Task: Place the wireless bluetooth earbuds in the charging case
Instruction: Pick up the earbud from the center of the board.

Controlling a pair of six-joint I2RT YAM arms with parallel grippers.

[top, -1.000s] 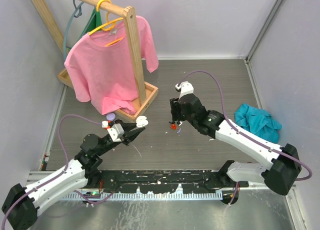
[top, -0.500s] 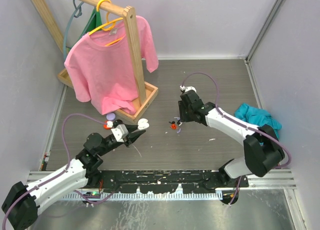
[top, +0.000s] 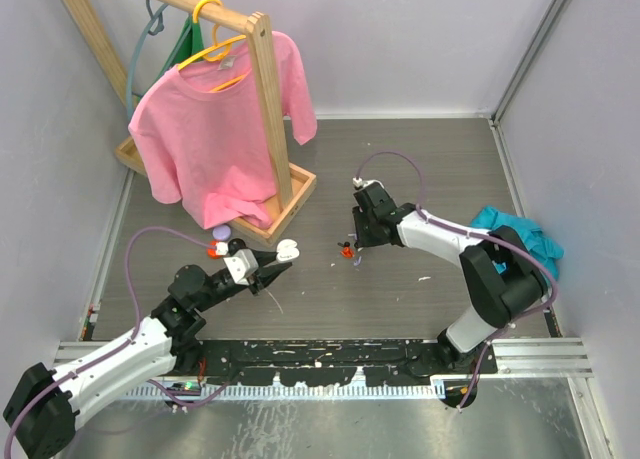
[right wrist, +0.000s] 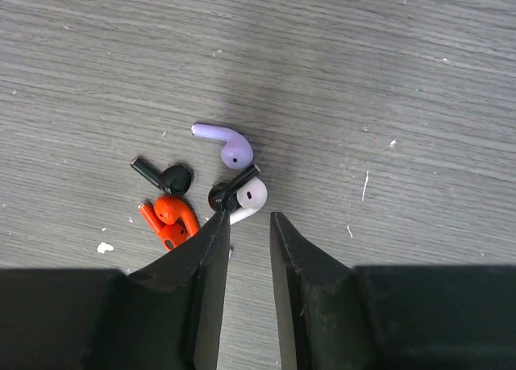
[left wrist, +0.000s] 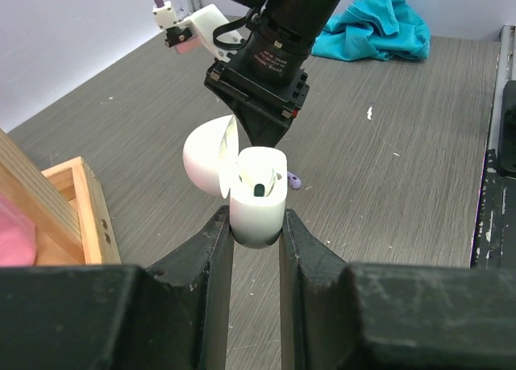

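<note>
Clamping open case [left wrist: 258,205] in left hand [left wrist: 256,222], dark bit [left wrist: 258,190] inside, right hand [right wrist: 248,222] ajar, empty

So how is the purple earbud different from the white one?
The purple earbud lies alone on the table; the white earbud rests against a black earbud. The white earbud is right at the right tool's tips; the purple earbud lies farther out. Both are small, stemmed and on the table.
</note>
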